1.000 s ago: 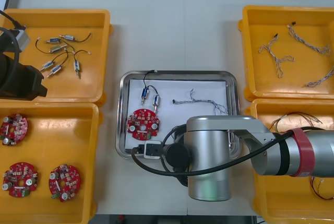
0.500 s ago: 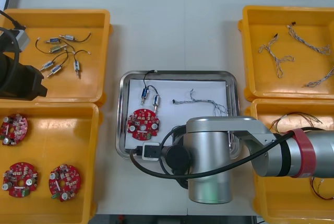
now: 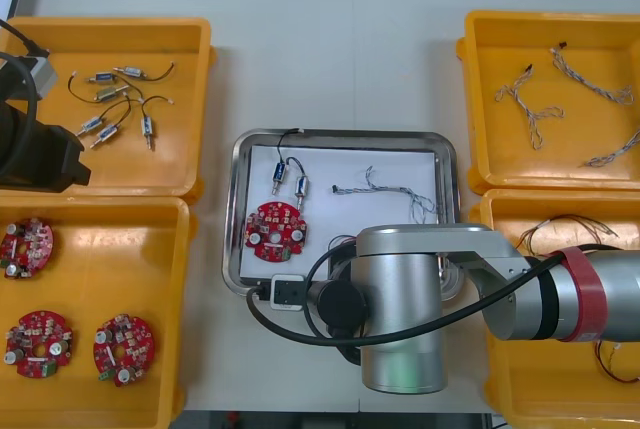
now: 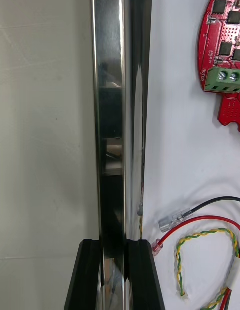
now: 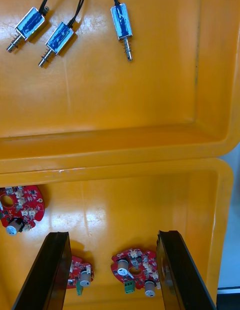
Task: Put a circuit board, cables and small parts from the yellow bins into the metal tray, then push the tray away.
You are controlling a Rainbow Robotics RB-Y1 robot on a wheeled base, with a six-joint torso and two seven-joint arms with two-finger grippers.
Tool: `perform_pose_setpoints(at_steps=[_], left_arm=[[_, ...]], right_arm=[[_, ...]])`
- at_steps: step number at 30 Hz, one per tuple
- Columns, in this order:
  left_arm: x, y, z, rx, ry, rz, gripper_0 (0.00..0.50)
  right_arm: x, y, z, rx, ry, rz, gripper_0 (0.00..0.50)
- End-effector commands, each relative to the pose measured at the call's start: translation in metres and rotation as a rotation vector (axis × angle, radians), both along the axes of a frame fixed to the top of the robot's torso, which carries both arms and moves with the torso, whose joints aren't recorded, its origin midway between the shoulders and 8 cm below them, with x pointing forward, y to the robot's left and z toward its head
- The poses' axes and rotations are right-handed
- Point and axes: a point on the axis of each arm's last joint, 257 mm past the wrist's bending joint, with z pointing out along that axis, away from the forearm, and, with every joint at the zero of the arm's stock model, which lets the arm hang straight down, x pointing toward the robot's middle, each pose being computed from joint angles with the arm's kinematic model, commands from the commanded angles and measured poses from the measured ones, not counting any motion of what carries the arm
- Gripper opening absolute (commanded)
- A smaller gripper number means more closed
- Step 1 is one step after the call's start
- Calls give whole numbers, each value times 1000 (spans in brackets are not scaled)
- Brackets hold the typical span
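- Right gripper (image 4: 114,247) is clamped on the near rim of the metal tray (image 4: 111,114), one finger on each side
- Right arm (image 3: 400,319) lies across the tray's near edge
- Left gripper (image 5: 112,233) hangs over the left yellow bins (image 3: 185,249), fingers apart
- In the tray are a circuit board (image 3: 275,230), small metal parts (image 3: 290,186) and cables (image 3: 395,189)
- Bare table (image 3: 340,59) lies beyond the tray's far edge, with bins close on both sides

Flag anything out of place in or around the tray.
One small part's black lead drapes over the metal tray's far rim. Right gripper clamps the near rim; left gripper hovers over the left yellow bins.
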Motion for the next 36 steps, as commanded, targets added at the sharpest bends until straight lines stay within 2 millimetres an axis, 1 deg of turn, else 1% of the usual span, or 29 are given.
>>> perform_pose_setpoints(at_steps=[1, 5, 11, 17, 24, 27, 33, 36], left_arm=[[-1, -2, 6, 10, -23, -25, 500], [-1, -2, 6, 10, -23, -25, 500], [-1, -2, 6, 10, -23, -25, 500], [-1, -2, 6, 10, -23, -25, 500], [-1, -2, 6, 10, -23, -25, 500], [-1, -2, 6, 10, -23, -25, 500], [-1, -2, 6, 10, -23, -25, 500], [-1, -2, 6, 10, -23, -25, 500]], right_arm=[[-11, 14, 7, 28, 2, 25, 3], [-6, 11, 9, 25, -6, 19, 0], [7, 7, 19, 19, -45, 17, 0], [29, 3, 35, 32, -96, 19, 0], [45, 4, 51, 54, -137, 22, 0], [56, 2, 60, 50, -165, 28, 0], [71, 0, 69, 51, -196, 30, 0], [84, -1, 72, 47, -213, 31, 0]])
